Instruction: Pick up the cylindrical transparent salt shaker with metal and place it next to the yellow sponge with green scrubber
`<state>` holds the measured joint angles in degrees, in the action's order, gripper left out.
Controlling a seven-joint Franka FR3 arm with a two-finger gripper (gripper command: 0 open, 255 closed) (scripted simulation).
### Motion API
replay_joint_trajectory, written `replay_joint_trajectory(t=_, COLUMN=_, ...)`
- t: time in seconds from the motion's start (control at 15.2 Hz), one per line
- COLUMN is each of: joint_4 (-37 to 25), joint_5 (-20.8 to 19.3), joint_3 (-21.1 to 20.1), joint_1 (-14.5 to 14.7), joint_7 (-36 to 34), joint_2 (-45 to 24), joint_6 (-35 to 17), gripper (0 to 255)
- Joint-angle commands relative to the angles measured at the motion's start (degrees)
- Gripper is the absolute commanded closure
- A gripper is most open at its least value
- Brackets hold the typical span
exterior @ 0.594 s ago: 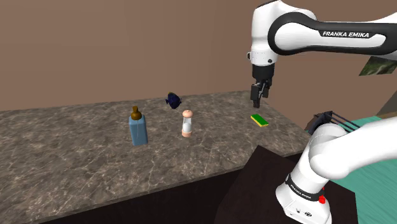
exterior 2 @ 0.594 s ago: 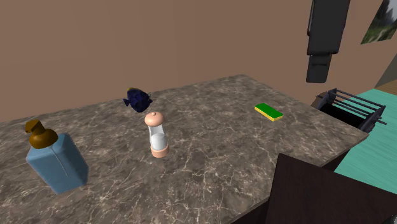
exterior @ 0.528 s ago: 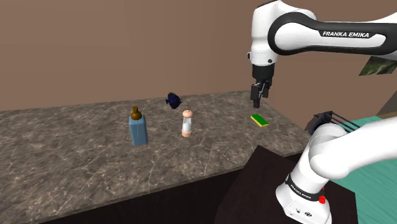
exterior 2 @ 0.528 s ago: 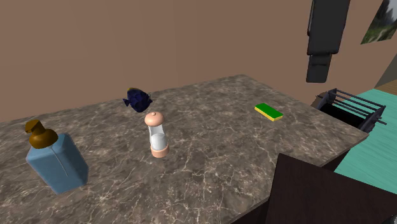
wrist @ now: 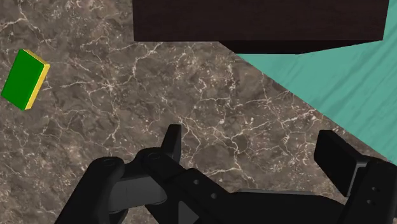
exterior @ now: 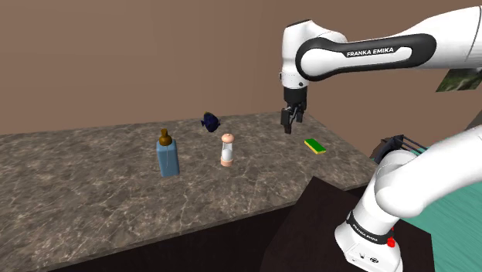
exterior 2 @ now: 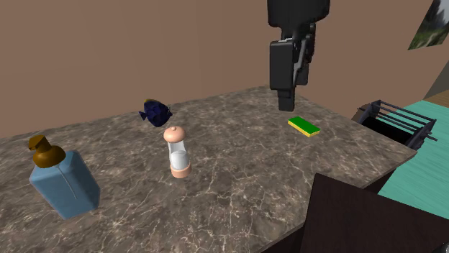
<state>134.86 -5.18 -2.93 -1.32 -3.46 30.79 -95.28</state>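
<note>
The salt shaker has a clear body with a pinkish cap and base, and it stands upright in the middle of the marble counter. The yellow sponge with a green top lies flat near the counter's right end in the shoulder view. My gripper hangs open above the counter, between shaker and sponge, nearer the sponge and farther back. Nothing is between its fingers.
A blue soap bottle with a brown pump stands left of the shaker. A dark blue object lies behind it. A dark wire rack sits past the counter's right end. The dark stand borders the front edge.
The arm has swung left in the shoulder view. The gripper moved from above the sponge's far side to a spot left of it, closer to the shaker.
</note>
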Motion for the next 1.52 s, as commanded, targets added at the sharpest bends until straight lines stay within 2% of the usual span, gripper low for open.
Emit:
replay_joint_trajectory(t=0.0, joint_4=-0.51, joint_5=-0.22, joint_3=0.16, joint_1=-0.17, joint_7=-0.05, joint_2=-3.72, joint_6=-4.08, gripper=0)
replay_joint_trajectory(t=0.73, joint_4=-10.62, joint_5=-1.38, joint_3=0.69, joint_1=-0.89, joint_7=-0.18, joint_2=-25.4, joint_6=-19.72, gripper=0)
replay_joint_trajectory(t=1.12, joint_4=-19.98, joint_5=-1.85, joint_3=0.87, joint_1=-1.06, joint_7=-0.09, joint_2=-37.64, joint_6=-24.83, gripper=0)
replay_joint_trajectory(t=1.45, joint_4=-29.95, joint_5=-2.06, joint_3=0.97, joint_1=-1.08, joint_7=0.19, joint_2=-48.05, joint_6=-27.12, gripper=0)
